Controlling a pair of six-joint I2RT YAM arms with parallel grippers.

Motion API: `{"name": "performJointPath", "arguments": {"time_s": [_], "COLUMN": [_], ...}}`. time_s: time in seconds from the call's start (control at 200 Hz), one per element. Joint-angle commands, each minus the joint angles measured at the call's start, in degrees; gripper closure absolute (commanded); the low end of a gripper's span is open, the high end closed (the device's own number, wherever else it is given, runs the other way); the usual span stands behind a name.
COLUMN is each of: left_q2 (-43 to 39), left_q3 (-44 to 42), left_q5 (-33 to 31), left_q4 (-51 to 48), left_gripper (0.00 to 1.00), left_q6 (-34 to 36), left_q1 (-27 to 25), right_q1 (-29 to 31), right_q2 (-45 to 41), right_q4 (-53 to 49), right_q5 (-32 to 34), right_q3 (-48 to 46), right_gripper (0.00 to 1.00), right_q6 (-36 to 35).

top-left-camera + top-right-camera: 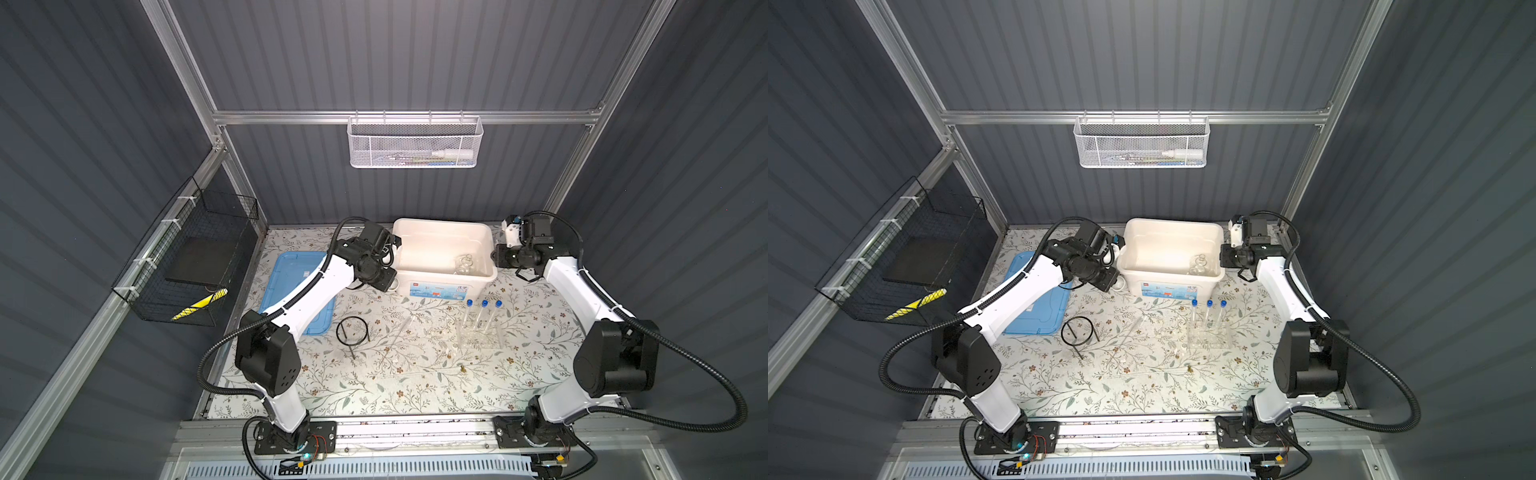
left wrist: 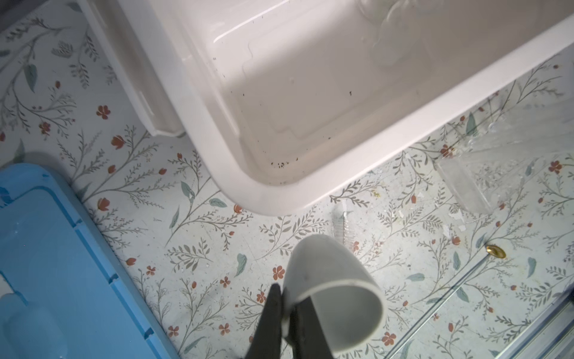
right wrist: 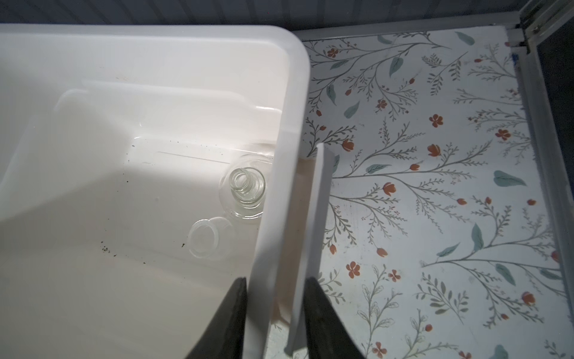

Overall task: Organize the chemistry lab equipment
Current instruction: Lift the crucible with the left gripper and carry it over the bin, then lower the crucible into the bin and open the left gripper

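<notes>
Both arms stretched to white bin (image 3: 292, 108): left fingers (image 2: 270, 310) pinch white dish (image 2: 335, 279), right fingers (image 3: 230, 317) clamp bin wall.

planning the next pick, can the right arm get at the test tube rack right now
Likely yes once freed: the right gripper looks clamped on the white bin wall, but the rack stands unobstructed on its side.
</notes>
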Motion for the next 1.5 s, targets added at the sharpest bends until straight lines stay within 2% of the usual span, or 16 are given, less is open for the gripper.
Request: {"name": "performJointPath", "arguments": {"time_s": [0.0,0.23,0.525,0.875,1.01,1.301,1.496], "left_q2": [-0.2,3.8,16.1,29.9,33.5,38.1,41.5], "left_q3": [4.8,14.2,29.6,43.5,45.8,46.9,48.8], "left_q5": [0.8,3.1,7.6,9.3,9.9,10.9,8.7], "left_q4": [-2.2,-2.7,-3.8,-4.8,-4.5,-3.7,-3.5], "left_gripper": [1.0,0.99,0.99,0.96,0.95,0.94,0.94], "left_q6": [0.0,0.9,1.2,1.4,1.3,1.9,2.1], "left_q1": [-0.2,-0.2,-0.3,-0.6,-1.1,-1.6,-1.6], "right_q1": [0.2,1.0,2.2,4.5,5.6,7.1,7.3], "right_q2": [2.0,2.3,2.7,4.0,4.2,4.5,4.6], "right_q4": [-1.8,-1.1,-0.2,0.8,1.6,2.4,2.5], "right_q5": [-3.9,-6.4,-7.8,-9.5,-12.0,-12.9,-12.5], "right_q3": [0.8,1.0,0.8,1.8,1.6,1.6,1.6], "right_gripper": [0.67,0.68,0.68,0.68,0.68,0.67,0.66], "right_q6": [-2.3,-3.2,-3.6,-5.5,-5.8,-7.0,-6.8]}}
